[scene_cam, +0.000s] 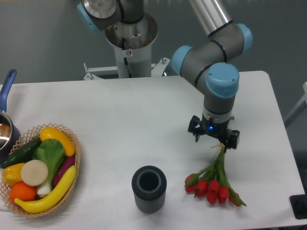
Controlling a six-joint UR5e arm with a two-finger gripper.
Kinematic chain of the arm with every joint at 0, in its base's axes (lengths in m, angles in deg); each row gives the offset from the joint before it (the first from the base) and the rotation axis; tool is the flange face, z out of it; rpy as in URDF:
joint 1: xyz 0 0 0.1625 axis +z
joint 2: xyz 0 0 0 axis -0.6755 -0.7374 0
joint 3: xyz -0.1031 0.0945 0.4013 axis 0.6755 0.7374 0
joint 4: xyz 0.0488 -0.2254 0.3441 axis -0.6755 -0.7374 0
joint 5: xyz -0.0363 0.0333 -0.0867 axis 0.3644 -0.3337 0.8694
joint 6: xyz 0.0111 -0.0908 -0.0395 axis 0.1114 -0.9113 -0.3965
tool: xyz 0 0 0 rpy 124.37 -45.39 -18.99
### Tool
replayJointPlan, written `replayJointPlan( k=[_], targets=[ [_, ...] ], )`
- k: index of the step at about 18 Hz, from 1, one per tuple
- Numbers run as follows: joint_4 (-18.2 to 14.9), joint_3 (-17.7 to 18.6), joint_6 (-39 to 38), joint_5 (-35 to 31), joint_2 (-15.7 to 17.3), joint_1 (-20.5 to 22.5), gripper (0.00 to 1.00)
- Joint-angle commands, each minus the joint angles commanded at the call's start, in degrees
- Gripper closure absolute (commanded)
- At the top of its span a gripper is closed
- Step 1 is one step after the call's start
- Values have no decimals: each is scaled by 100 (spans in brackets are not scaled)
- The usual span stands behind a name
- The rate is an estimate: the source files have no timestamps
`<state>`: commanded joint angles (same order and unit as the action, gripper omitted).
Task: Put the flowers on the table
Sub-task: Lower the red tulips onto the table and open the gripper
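Note:
The flowers [214, 184] are a small bunch of red tulip buds with green stems and leaves. They lie low at the front right of the white table [144, 110], buds toward the front edge and stems pointing back. My gripper [217, 142] points straight down directly over the stem ends, which reach up to its underside. The gripper body hides the fingers, so I cannot tell whether they grip the stems or whether the stems rest fully on the table.
A dark ribbed cylinder [149, 188] stands upright to the left of the flowers. A wicker basket [73, 165] of toy fruit and vegetables sits at the front left. A pot with a blue handle [6, 96] is at the left edge.

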<state>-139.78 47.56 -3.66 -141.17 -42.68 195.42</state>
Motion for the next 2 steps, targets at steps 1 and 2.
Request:
replayJointPlan(
  k=[1, 2],
  targets=[
    [0, 0, 0, 0, 0, 9, 0],
    [9, 0, -9, -9, 0, 26, 0]
  ],
)
